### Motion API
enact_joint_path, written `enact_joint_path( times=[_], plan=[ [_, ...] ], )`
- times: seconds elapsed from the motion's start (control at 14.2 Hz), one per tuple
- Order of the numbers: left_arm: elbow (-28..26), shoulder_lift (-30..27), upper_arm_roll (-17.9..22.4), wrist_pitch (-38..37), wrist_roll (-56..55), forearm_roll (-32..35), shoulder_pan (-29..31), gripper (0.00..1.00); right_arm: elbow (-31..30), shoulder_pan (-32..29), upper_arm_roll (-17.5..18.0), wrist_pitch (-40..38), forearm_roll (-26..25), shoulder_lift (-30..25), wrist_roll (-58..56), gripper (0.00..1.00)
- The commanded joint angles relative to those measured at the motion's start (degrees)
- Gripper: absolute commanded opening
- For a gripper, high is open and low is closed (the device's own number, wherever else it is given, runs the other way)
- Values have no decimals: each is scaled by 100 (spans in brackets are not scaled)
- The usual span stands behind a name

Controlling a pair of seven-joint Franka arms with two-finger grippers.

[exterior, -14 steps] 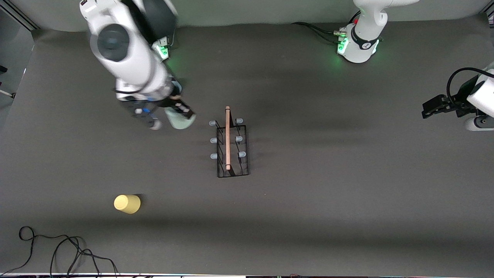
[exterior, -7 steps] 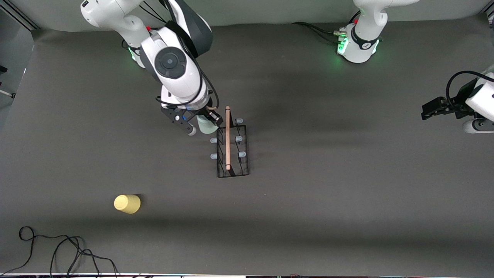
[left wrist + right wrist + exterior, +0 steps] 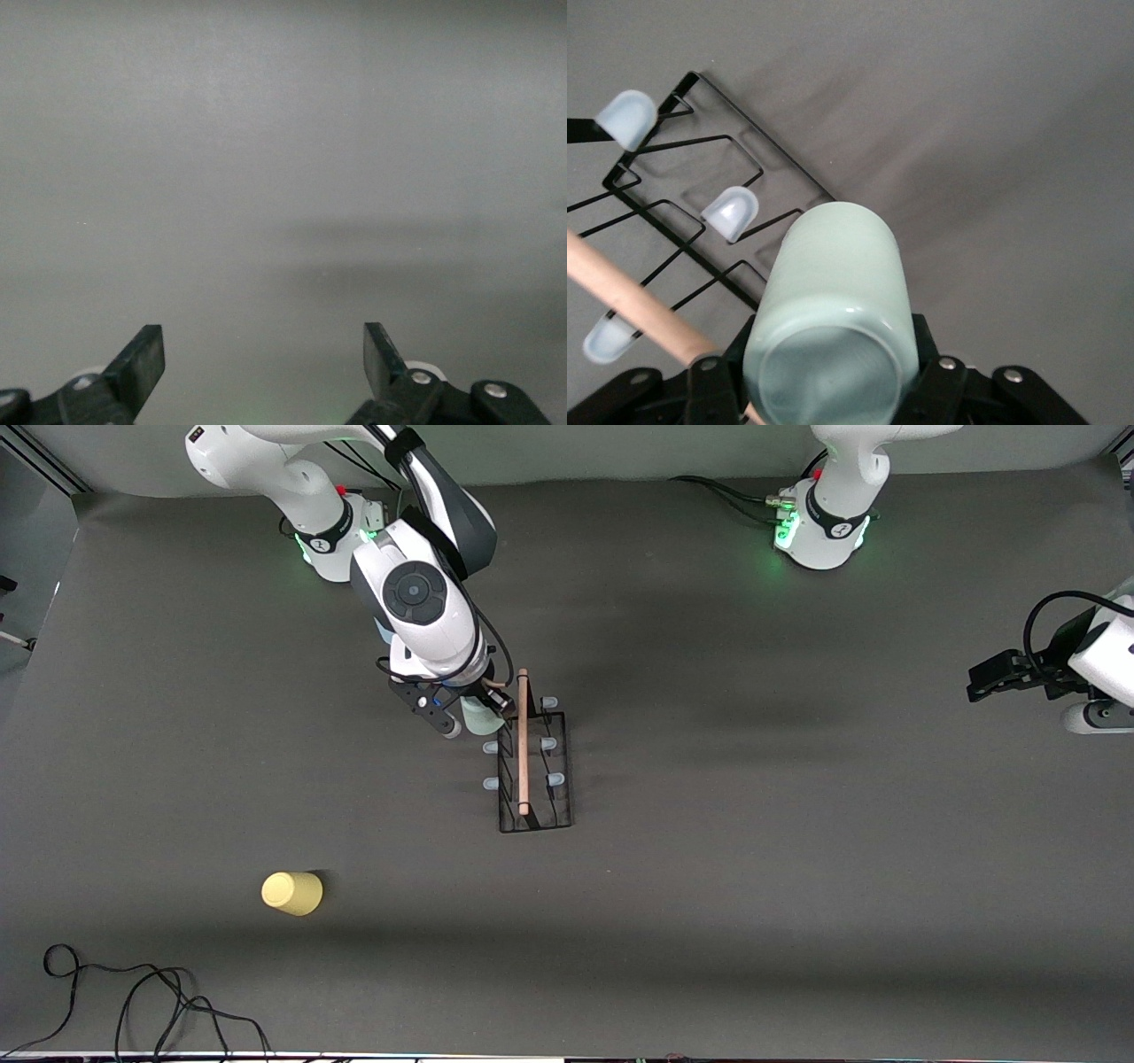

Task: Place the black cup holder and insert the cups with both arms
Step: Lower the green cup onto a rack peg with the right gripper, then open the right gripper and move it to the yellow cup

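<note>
The black cup holder (image 3: 534, 766) stands mid-table with its wooden rod handle (image 3: 523, 742) and pale-tipped pegs; it also shows in the right wrist view (image 3: 691, 221). My right gripper (image 3: 478, 710) is shut on the pale mint green cup (image 3: 479, 717), held mouth-down over the holder's peg corner nearest the right arm's base. The cup takes up the lower middle of the right wrist view (image 3: 833, 310). The yellow cup (image 3: 291, 893) lies on the table nearer the front camera, toward the right arm's end. My left gripper (image 3: 988, 677) is open and empty, waiting at the left arm's end of the table. The light blue cup is out of view.
A black cable (image 3: 133, 1001) lies coiled on the table at the front edge, toward the right arm's end. The green-lit arm bases (image 3: 819, 531) stand along the table's back edge.
My right gripper has carried the mint green cup from beside the holder to its peg corner. The left arm has barely moved.
</note>
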Motion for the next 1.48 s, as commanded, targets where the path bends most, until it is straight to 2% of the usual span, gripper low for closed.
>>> enact_joint_path(
  times=[0.0,0.07,0.14,0.28,0.49,0.7,0.92,1.06,1.2,1.41],
  plan=[
    [112,25,45,-45,23,-46,-65,100,-165,93,-59,339,64,62,152,16],
    [104,33,45,-36,6,-46,-74,100,-139,85,-67,339,90,97,152,62],
    [95,34,45,-36,5,-46,-74,100,-104,76,-67,330,212,124,135,100],
    [103,34,45,-1,5,-46,-74,100,62,67,-85,243,248,45,73,100],
    [121,25,45,-10,14,-72,-56,100,1070,-20,-137,-1106,231,44,12,100],
    [121,25,45,-54,-3,-81,-56,100,2021,-371,-146,-2189,160,80,-478,100],
    [121,25,45,-71,5,-73,-65,100,2488,-1178,-155,-2754,90,71,-2171,100],
    [121,25,45,-62,5,-73,-65,100,2559,-1828,-146,-2825,-374,89,-3733,100],
    [112,34,37,-62,5,-81,-74,100,2577,-2470,-146,-2764,-586,150,-5177,100],
    [112,42,37,-54,5,-81,-74,100,3391,-3332,-138,-2737,-552,763,-6882,100]
  ],
)
